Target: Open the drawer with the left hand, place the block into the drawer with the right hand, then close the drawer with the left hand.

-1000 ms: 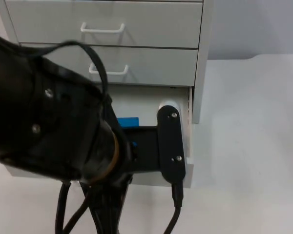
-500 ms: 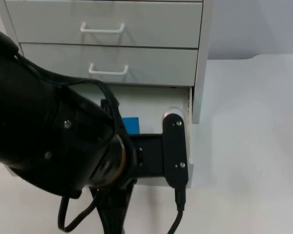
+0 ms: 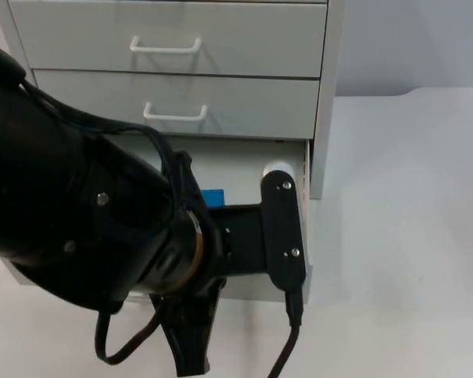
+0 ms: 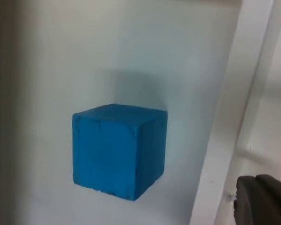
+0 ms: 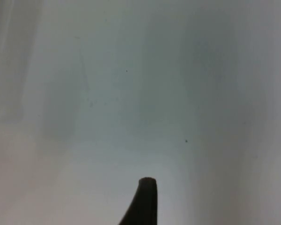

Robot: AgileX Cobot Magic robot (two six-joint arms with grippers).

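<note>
The blue block (image 4: 118,151) sits on the floor of the open bottom drawer (image 3: 303,236); closing remains, by my judgement. The left arm (image 3: 87,228) hangs over the drawer, masking most of it. The left gripper is shut; one black fingertip (image 4: 264,199) appears beside the drawer wall (image 4: 234,117). The right gripper's state cannot be told; its fingertip (image 5: 143,204) is over the bare white counter (image 5: 140,93). Risk: a skewed push could jam the drawer, or the gripper could catch inside it.
</note>
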